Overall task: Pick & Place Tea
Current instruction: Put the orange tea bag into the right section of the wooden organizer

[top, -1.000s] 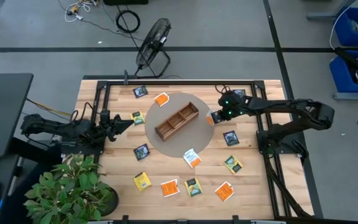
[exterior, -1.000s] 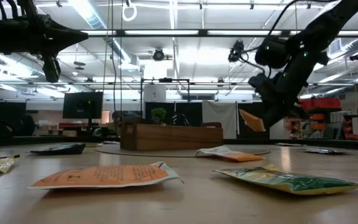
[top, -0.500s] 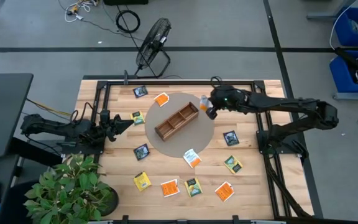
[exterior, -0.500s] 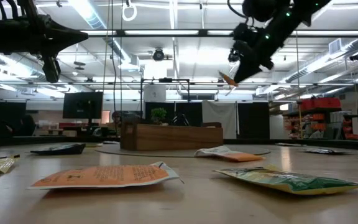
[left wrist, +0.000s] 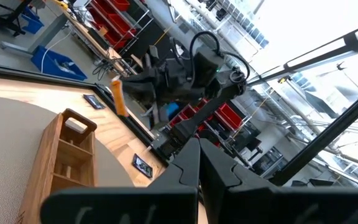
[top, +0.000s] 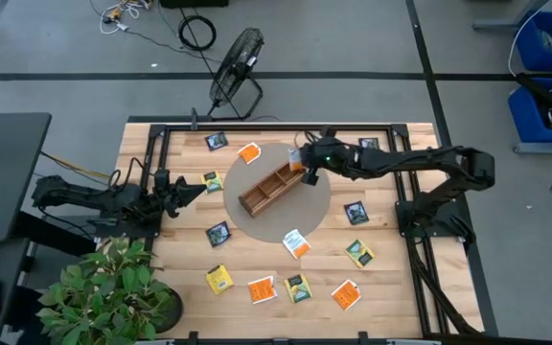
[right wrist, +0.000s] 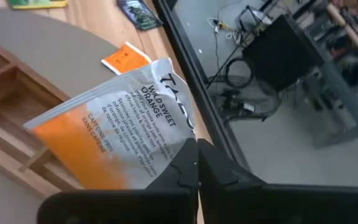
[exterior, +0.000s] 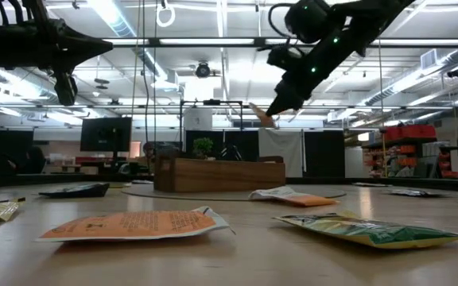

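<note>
Above the far-right end of the brown wooden three-compartment tray (top: 272, 187), the orange-and-white square tea-bag packet (right wrist: 114, 130) hangs in the air, pinched at one edge by the right gripper (top: 305, 163), whose fingers are clamped together on it. The packet is clear of the wood and not yet inside any compartment. To place it well, the arm should line the packet's flat face up with the long slot of the end compartment, lower until the bottom edge is between the dividers, and only then let go; a release from this height would likely let the light packet flutter onto the round grey mat (top: 319, 203) under the tray. Other packets lie scattered on the pale wooden table (top: 391, 287), among them an orange one (top: 249, 152) just beyond the tray. The left gripper (top: 192, 190) waits at the table's left edge, fingers together and holding nothing.
</note>
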Available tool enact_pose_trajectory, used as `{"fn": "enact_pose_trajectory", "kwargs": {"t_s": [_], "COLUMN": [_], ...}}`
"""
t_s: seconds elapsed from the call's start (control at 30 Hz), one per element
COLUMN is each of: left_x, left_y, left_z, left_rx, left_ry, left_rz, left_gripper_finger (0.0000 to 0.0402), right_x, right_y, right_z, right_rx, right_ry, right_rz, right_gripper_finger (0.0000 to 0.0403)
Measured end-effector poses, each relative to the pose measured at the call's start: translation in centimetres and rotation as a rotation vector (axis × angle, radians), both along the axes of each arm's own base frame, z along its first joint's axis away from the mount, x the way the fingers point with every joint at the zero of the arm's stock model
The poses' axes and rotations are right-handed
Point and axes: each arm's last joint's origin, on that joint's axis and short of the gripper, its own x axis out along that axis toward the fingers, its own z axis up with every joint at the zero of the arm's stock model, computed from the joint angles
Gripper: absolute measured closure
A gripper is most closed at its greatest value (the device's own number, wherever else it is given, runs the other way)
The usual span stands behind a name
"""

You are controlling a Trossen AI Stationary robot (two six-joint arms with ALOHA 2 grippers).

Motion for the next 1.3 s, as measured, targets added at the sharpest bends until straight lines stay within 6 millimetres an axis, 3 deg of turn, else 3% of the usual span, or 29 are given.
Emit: {"fn": "enact_pose_trajectory", "kwargs": {"t_s": [0.67, 1.0, 1.3], "left_x": [0.0, 0.0, 0.0], "left_y": [0.0, 0.0, 0.1], "left_z": [0.0, 0.0, 0.0], "left_rx": [-0.020, -0.027, -0.030], "left_ry": [-0.006, -0.008, -0.007], "left_rz": [-0.002, 0.003, 0.019], "left_gripper_finger": [0.0399, 0.0399, 0.0399], "right_x": [3.5, 4.0, 3.9], "right_y": [-0.3, -0.5, -1.3], "right_z": [-4.8, -6.6, -6.8], "right_rx": [-0.301, -0.276, -0.262], "right_ry": [0.213, 0.230, 0.213], "right_rz": [0.151, 0.156, 0.119], "right_gripper_finger": [0.0403, 0.0403, 0.0403]}}
